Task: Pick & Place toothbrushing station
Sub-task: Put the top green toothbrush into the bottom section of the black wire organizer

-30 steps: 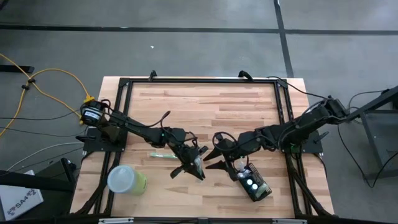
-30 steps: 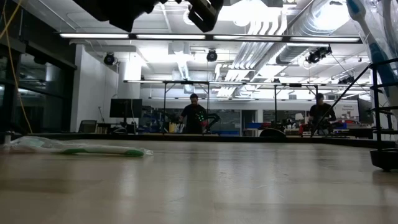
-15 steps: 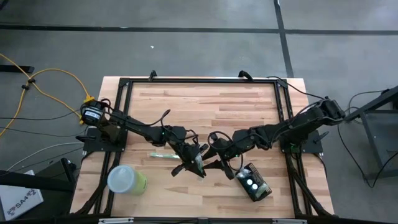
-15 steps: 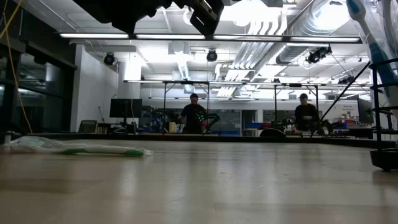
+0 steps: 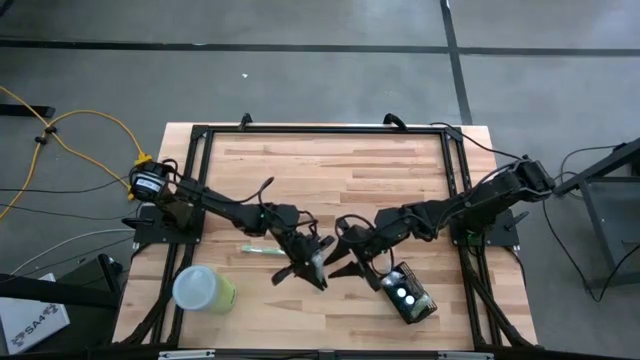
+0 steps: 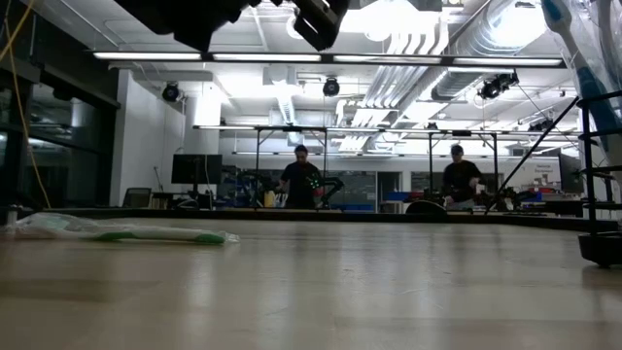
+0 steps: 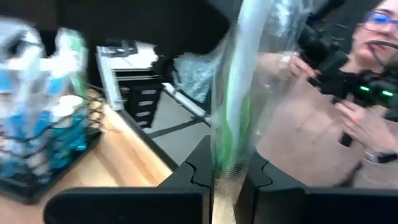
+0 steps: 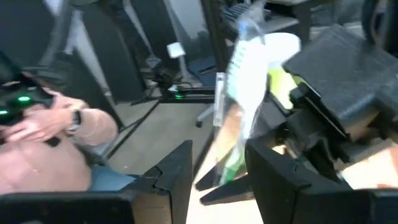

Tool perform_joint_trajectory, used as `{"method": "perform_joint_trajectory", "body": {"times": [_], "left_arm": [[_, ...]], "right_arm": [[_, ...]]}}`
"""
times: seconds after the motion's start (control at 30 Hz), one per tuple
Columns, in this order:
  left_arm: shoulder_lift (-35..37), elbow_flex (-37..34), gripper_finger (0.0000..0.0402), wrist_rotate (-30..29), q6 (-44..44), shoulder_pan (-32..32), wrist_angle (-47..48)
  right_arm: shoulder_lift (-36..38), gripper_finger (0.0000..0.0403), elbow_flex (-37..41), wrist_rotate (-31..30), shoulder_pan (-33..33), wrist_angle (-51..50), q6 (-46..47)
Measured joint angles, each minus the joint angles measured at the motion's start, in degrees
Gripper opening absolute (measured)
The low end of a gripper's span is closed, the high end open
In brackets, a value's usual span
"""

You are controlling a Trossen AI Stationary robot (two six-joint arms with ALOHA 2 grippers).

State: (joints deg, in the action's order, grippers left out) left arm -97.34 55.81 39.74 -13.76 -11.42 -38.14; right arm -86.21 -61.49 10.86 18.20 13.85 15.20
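The toothbrushing station, a black wire-mesh box holding blue-and-white items, stands on the table near its front right; it also shows in the left wrist view. My left gripper hangs above the table's middle front, shut on a green toothbrush in a clear wrapper. My right gripper faces it from the right, open. In the right wrist view its fingers stand on either side of that wrapped toothbrush without touching it. A second wrapped toothbrush lies flat on the table. My left gripper pinches the wrapped toothbrush between its two fingers near one end, through the clear wrapper. The fingers come level from the table's left. The rest of the brush sticks out past the fingertips, lifted clear of the table.
A lime-green cup with a whitish lid sits at the table's front left. A black frame runs round the table's edges. Beyond the table a person in a pink sleeve holds a controller; two people stand far back.
My right gripper has edged toward my left gripper and tipped slightly down, its fingers staying apart. My left gripper has kept still with the wrapped toothbrush. In the room behind, one person has walked toward the left.
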Motion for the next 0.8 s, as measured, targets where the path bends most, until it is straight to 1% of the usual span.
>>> {"method": "perform_joint_trajectory", "body": {"times": [0.13, 0.3, 0.4, 0.5, 0.7, 0.8], "left_arm": [[0.0, 0.0, 0.0015, 1.81, 0.01, -0.04, 0.05], [0.0, 0.0, 0.0015, 1.78, -0.1, 0.0, -0.26], [0.0, 0.0, 0.0015, 0.78, -1.11, 0.0, -1.37], [0.0, 0.0, 0.0015, 1.07, -1.63, 0.0, -1.97], [0.0, 0.0, 0.0015, 3.98, -1.33, 0.0, -2.32], [0.0, 0.0, 0.0015, 4.71, -1.36, -0.05, -2.72]], "right_arm": [[0.0, 0.0137, 0.0, 1.7, 0.07, 1.09, 0.02], [0.02, 0.0137, 0.0, 1.33, 0.07, 1.04, 0.0], [0.02, 0.0135, 0.0, 0.77, 0.07, 1.04, 0.0], [0.02, 0.0126, 0.0, 1.12, 0.07, 1.02, -0.24], [0.02, 0.0097, 0.0, 2.9, 0.0, 1.18, -0.8], [0.04, 0.0086, 0.0, 2.61, 0.01, 0.93, -1.44]]}}
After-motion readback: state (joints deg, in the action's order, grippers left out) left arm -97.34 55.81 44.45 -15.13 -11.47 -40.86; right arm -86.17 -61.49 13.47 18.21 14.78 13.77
